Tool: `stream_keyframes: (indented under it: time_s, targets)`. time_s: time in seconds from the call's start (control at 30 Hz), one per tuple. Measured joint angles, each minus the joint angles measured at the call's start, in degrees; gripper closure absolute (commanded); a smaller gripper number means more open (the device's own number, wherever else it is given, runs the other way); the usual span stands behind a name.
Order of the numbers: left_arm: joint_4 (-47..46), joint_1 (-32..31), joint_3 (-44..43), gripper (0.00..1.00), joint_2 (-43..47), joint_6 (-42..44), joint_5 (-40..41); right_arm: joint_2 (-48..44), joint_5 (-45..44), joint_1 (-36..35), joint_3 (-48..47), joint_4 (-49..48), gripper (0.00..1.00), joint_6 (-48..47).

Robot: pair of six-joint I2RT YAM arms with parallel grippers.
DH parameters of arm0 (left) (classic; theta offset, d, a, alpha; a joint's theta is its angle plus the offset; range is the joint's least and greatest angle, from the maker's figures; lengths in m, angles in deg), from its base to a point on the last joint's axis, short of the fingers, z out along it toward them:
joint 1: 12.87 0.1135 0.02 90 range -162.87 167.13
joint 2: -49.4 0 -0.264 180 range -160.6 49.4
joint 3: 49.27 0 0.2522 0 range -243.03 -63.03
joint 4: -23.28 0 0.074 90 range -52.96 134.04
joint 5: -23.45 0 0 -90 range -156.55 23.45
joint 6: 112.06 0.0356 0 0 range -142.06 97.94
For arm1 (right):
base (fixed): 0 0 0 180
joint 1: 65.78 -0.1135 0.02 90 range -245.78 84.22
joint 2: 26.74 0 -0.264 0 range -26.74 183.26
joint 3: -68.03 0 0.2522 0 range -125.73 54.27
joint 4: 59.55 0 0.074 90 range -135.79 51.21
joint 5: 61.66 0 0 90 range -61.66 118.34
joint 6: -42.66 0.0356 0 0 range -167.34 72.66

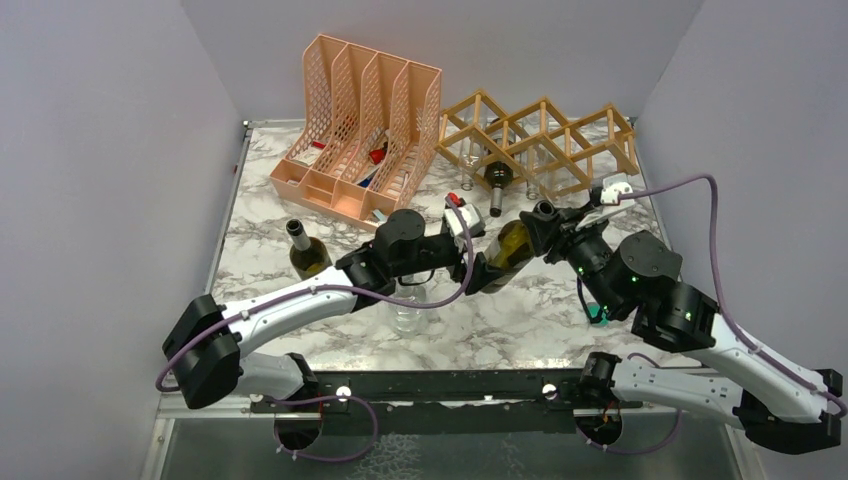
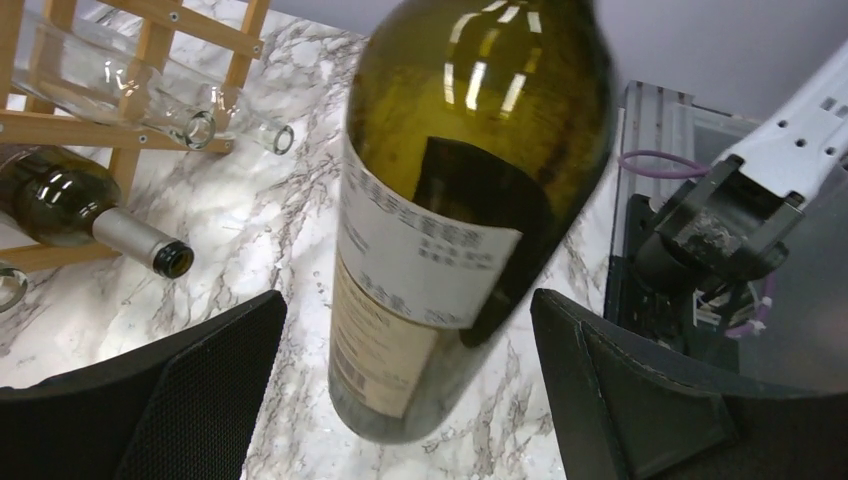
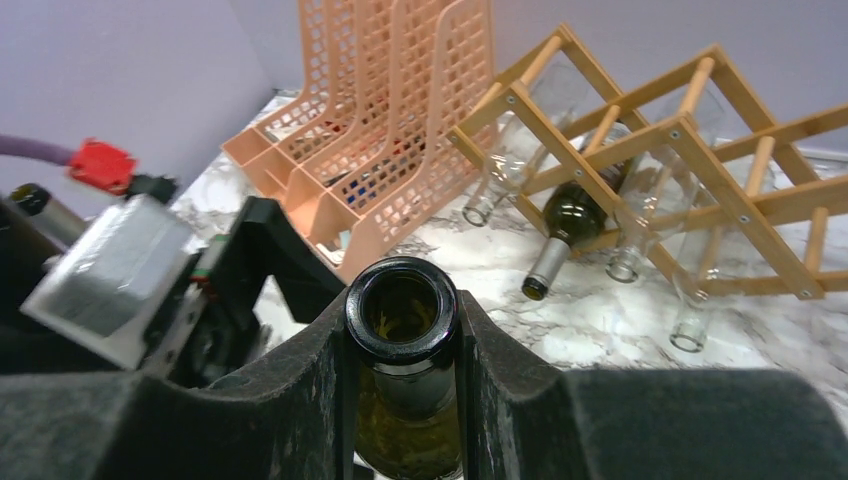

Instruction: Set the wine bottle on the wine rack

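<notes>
While carrying, right gripper (image 3: 402,345): jaws pinched on the neck of the wine bottle (image 3: 402,300), just under the lip, open mouth facing the wrist camera.
Left gripper (image 2: 405,320): jaws spread wide, one on each side of the bottle's lower body, a gap showing on both sides, so no grip there.
Wine bottle: off the tabletop (image 1: 500,330), tilted, mid-scene between the two arms, base toward the near left, neck toward the far right.
Wine rack (image 1: 545,140): at the far right, apart from the held bottle; one dark bottle (image 1: 497,178) lying in a low cell, neck pointing near; clear glass bottles (image 3: 490,190) in neighbouring cells; free cells hard to pick out.
File organiser (image 1: 355,130): far, just left of the rack; not the target.
Second wine bottle (image 1: 303,250): upright at the near left, untouched.
Done: pick-up and lift, weight seemingly on the right jaws alone.
Left to do: carry to the rack, probably turn base-first toward a free cell, slide in, let go.
</notes>
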Motion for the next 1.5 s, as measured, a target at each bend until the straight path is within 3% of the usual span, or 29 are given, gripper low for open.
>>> stream_keyframes:
  time_s: [0.33,0.67,0.87,1.03,1.07,1.1,1.13,1.23,1.27,1.33,1.5]
  targets:
    - [-0.48,-0.44,-1.99,0.01,-2.99,0.07,-0.81,-1.68,8.55,0.35,-0.04,-0.5,0.99,-4.44]
    - [-2.89,-0.48,-2.14,0.04,-3.56,0.35,-10.27,-4.87,22.32,0.35,-0.04,-1.57,0.99,-7.48]
    - [-3.39,-0.74,-2.19,0.26,-2.97,3.15,-13.09,-5.57,26.21,0.35,-0.04,-2.01,0.99,-8.68]
    - [-3.91,-0.94,-2.19,0.56,-2.51,6.47,-13.68,-5.99,27.12,0.39,-0.04,-2.21,0.97,-8.9]
    - [-4.02,-0.94,-2.19,0.67,-2.51,6.75,-13.7,-6.05,27.21,0.42,-0.07,-2.19,0.96,-8.9]
    - [-4.17,-0.94,-2.19,0.87,-2.51,7.06,-13.68,-6.12,27.28,0.42,-0.07,-2.19,0.94,-8.94]
    - [-4.26,-0.94,-2.21,1.0,-2.51,7.43,-13.7,-6.14,27.32,0.42,-0.07,-2.19,0.87,-8.96]
    - [-4.28,-0.96,-2.38,1.0,-2.54,8.46,-13.66,-6.25,27.5,0.42,-0.2,-2.08,0.4,-9.14]
    - [-4.28,-0.96,-2.51,1.0,-2.54,8.9,-13.6,-6.27,27.78,0.42,-0.33,-2.01,0.32,-8.63]
    - [-4.24,-0.98,-2.82,1.0,-2.64,10.21,-12.57,-6.29,29.38,0.26,-1.22,-2.19,0.26,-7.43]
    - [-3.67,-0.46,-2.86,1.0,-3.21,15.04,-9.29,-6.38,29.49,0.22,-5.6,-1.86,0.24,-5.73]
